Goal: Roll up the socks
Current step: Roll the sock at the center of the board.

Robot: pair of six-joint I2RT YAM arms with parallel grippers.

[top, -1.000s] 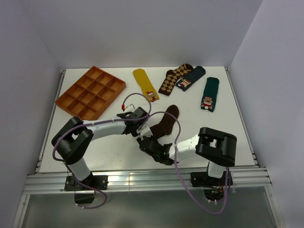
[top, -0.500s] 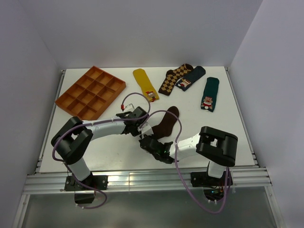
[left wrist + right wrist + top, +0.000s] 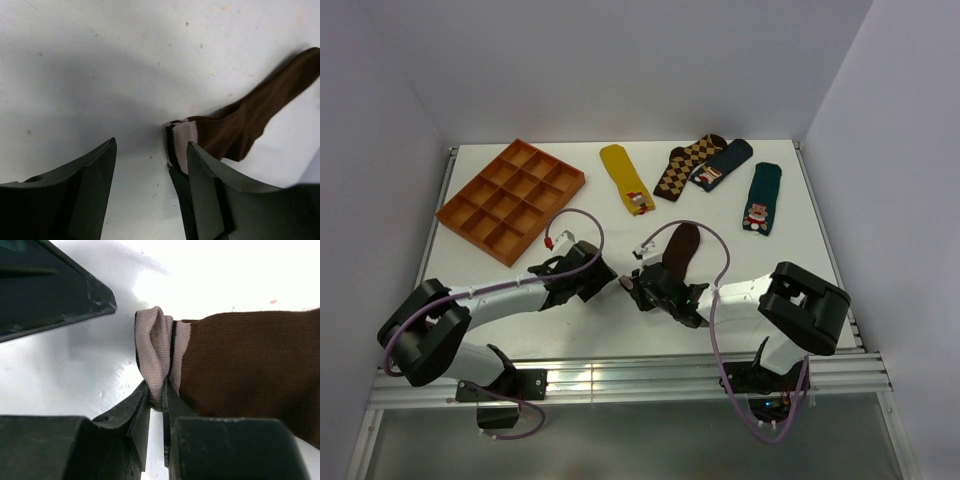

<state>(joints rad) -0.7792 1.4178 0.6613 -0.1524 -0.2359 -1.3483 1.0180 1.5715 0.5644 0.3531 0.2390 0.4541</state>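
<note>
On the white table [image 3: 810,250] lie an orange divided tray [image 3: 510,192], mustard sock [image 3: 625,177], diamond-patterned sock [image 3: 685,165], navy sock [image 3: 722,163], green sock [image 3: 761,197], brown sock [image 3: 678,250].

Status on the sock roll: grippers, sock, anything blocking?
Right gripper shut on the cuff of the brown sock. Left gripper open, empty, beside the cuff. Sock lies flat, not yet rolled. Nothing blocking; yellow sock well back.

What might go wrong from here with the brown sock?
1. The right pincer pinches only a thin fold of pale cuff on the brown sock; it may slip free once rolling starts.
2. The left pincer hangs open close beside that cuff; the two pincers may bump.
3. The toe end lies loose, so the sock may drag rather than roll.
</note>
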